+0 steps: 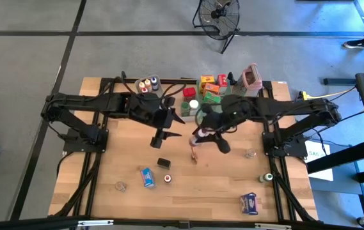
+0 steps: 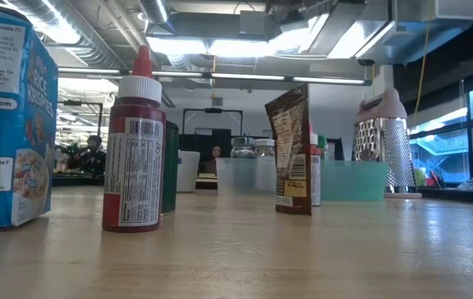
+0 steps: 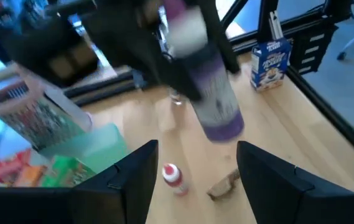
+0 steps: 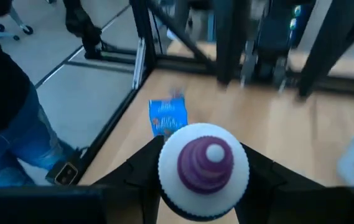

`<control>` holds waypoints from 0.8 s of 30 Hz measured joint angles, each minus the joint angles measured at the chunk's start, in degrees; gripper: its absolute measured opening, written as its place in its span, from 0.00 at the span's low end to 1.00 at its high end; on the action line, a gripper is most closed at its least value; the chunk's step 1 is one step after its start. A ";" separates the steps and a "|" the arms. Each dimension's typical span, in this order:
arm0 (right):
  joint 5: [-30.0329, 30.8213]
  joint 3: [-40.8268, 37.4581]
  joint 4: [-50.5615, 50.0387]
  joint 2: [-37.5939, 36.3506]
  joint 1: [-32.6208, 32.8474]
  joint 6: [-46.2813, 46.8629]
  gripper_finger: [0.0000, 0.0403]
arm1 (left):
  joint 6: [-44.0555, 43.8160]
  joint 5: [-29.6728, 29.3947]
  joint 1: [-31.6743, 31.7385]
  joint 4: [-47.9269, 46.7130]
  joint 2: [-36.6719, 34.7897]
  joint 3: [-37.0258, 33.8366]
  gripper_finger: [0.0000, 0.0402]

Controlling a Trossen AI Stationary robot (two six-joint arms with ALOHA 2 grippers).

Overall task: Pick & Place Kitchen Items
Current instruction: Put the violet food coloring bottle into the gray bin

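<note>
My right gripper (image 1: 206, 132) hangs over the table's middle, shut on a purple bottle (image 3: 217, 106) with a white cap (image 4: 204, 168). My left gripper (image 1: 161, 135) hovers just to its left, open and empty, and its fingers (image 3: 133, 180) frame the table below. On the wood lie a brown packet (image 1: 194, 155), a red bottle (image 1: 167, 179), a small black thing (image 1: 163, 162), two blue boxes (image 1: 147, 177) (image 1: 250, 203) and tiny jars (image 1: 121, 186). More boxes sit in the teal tray (image 1: 208, 89). My right gripper pinches the purple bottle at its upper end, one finger on each side of the white cap (image 4: 170, 174). The fingers come from above, along the bottle. The bottle hangs tilted below them, its bottom (image 3: 223, 130) clear of the table.
A grey grater with a pink rim (image 1: 252, 76) stands at the far edge beside the teal tray, and a clear bin holding bottles (image 1: 146, 84) sits far left. Small jars (image 1: 251, 153) (image 1: 267, 177) stand near the right arm's base. A fan (image 1: 219, 16) stands beyond the table.
</note>
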 joint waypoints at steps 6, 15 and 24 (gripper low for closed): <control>4.96 7.44 -4.39 -0.04 0.02 -4.10 0.37 | -8.57 0.90 -0.02 -0.09 0.00 0.00 0.53; 8.00 9.03 -5.44 0.22 0.04 -6.47 0.37 | -18.40 2.03 -0.02 5.18 0.00 -0.02 0.53; 8.16 8.99 -4.26 2.00 0.02 -8.50 0.37 | -19.71 0.31 0.91 5.97 3.34 -0.09 0.53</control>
